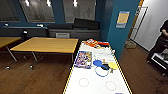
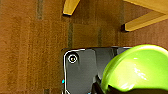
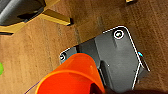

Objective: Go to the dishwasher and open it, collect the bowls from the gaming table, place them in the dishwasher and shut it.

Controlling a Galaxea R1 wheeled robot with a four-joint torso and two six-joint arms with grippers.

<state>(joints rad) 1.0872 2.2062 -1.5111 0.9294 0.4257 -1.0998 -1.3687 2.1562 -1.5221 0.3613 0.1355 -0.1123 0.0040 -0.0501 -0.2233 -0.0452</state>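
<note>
One glossy lime-green bowl (image 2: pixel 136 68)

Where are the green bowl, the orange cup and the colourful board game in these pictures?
green bowl (image 2: pixel 140 68): left wrist view, on its glossy outer wall.
orange cup (image 3: pixel 71 75): right wrist view, on its side wall.
board game (image 1: pixel 83 59): head view, on the middle of its printed top, on the white table.

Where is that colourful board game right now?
In the head view the board game lies on the long white table, near its left edge, just left of the blue disc.
</note>
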